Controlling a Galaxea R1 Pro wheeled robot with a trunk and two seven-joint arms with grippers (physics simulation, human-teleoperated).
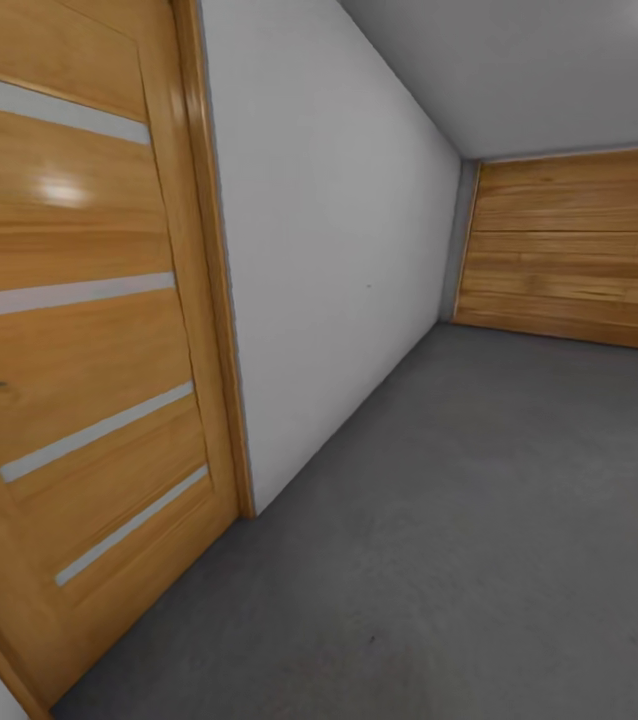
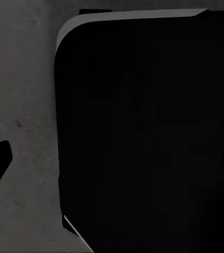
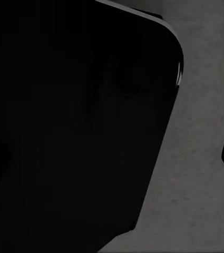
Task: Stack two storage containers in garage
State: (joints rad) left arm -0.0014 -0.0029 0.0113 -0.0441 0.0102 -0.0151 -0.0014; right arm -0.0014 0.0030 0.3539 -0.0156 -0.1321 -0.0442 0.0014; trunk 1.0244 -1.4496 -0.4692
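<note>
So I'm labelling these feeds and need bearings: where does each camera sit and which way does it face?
Head view: on the robot's head, facing forward and down a garage: floor, white wall, door, panel door.
Left wrist view: on the left arm, facing down at floor; a black body part blocks most.
Right wrist view: likewise, floor beside a black part.
All share the floor.

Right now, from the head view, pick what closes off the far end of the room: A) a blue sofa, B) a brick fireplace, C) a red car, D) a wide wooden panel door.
D: a wide wooden panel door of horizontal planks spans the far wall, beyond the grey concrete floor.
</note>
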